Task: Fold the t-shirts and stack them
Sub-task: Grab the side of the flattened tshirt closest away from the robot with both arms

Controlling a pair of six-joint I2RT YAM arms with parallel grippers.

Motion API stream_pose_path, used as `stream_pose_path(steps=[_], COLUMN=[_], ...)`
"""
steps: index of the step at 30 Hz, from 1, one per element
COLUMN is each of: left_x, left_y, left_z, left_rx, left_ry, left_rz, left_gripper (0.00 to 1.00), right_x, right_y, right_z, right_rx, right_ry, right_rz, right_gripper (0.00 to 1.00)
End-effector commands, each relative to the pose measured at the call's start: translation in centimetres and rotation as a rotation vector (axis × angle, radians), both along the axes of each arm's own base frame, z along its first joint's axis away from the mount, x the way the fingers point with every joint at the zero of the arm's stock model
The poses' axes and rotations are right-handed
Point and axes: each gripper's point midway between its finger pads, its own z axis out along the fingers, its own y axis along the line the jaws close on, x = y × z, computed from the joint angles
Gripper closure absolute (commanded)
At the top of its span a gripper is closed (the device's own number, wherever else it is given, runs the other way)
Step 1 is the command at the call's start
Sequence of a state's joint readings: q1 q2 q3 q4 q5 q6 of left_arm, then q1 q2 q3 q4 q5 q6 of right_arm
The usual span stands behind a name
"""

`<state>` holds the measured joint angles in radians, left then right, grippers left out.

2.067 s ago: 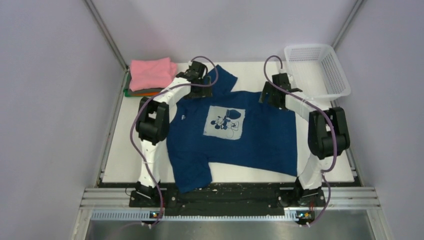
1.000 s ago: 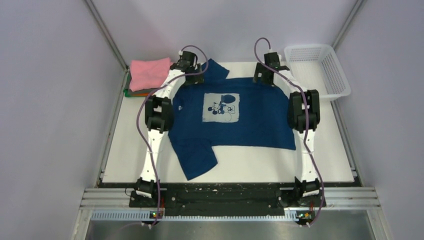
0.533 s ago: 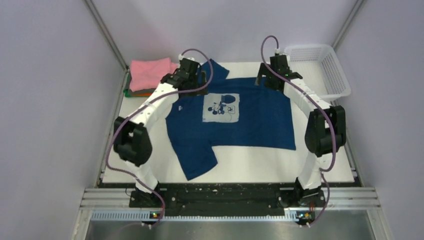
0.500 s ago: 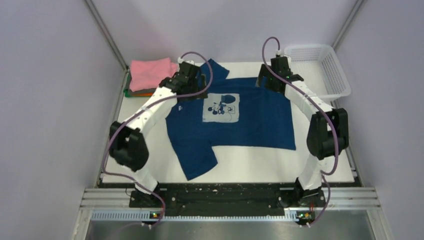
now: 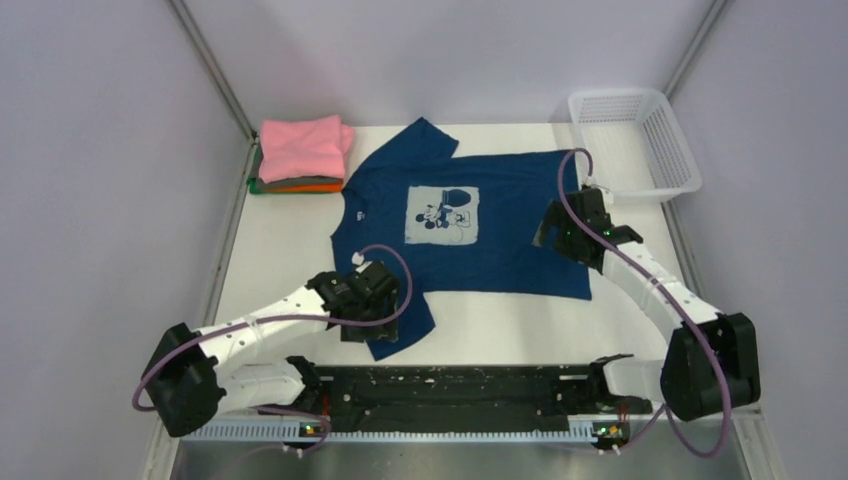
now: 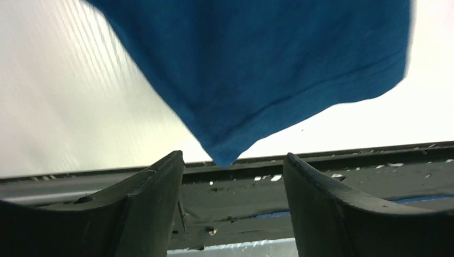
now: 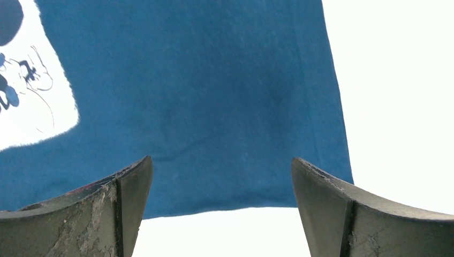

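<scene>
While one navy shirt (image 5: 480,240) lies spread flat on the table (image 5: 270,250), four folded ones sit stacked far left: pink (image 5: 300,145) on top, grey, orange (image 5: 305,187) and seemingly green (image 5: 256,184) beneath. One white basket (image 5: 640,140) stands far right. The left fingers (image 5: 368,330), apart and empty, hover over the near sleeve (image 6: 257,80); the right fingers (image 5: 553,235), likewise apart, over the hem (image 7: 332,107). The chest print (image 5: 447,215) shows a cartoon mouse.

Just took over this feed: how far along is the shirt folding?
Done: a folded pile, pink t-shirt on top, sits far left. In hand: nothing; the navy t-shirt lies spread flat, print up, with the left gripper open over its near sleeve and the right gripper open over its hem. Left: fold and stack it.
</scene>
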<state>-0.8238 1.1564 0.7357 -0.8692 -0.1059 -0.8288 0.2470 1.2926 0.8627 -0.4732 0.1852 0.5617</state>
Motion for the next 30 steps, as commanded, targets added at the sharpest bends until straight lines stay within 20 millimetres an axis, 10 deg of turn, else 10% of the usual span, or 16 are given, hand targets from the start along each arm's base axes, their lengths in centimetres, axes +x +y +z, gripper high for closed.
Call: stream_pose_path(steps=[1,15,20,30], left_x=[-1.7,-3.3,-2.1,-1.3], left_y=[-0.5,0.0,-0.3,-1.2], left_z=[-1.2,-5.7,-5.5,-2.3], left_rx=[-0.076,-0.073,-0.059,-0.168], left_ry=[0.036,0.09,0.054,-0.032], left_rz=[0.09,0.086,0.11,0.099], left_gripper=[0.31,0.61,1.0,1.0], right_x=[-2.0,-7.4,-9.5,-8.8], right_y=[-0.7,-4.8,-6.1,-6.1], right_z=[0.6,-0.6,-1.8,-4.7], right_rx=[0.013,-0.081,-0.089,0.002], right_ry=[-0.038,0.001,0.025,-0.127], right_rz=[-0.049,-0.201,-0.29,-0.361], right_gripper=[0.02,0.01,0.02,0.29])
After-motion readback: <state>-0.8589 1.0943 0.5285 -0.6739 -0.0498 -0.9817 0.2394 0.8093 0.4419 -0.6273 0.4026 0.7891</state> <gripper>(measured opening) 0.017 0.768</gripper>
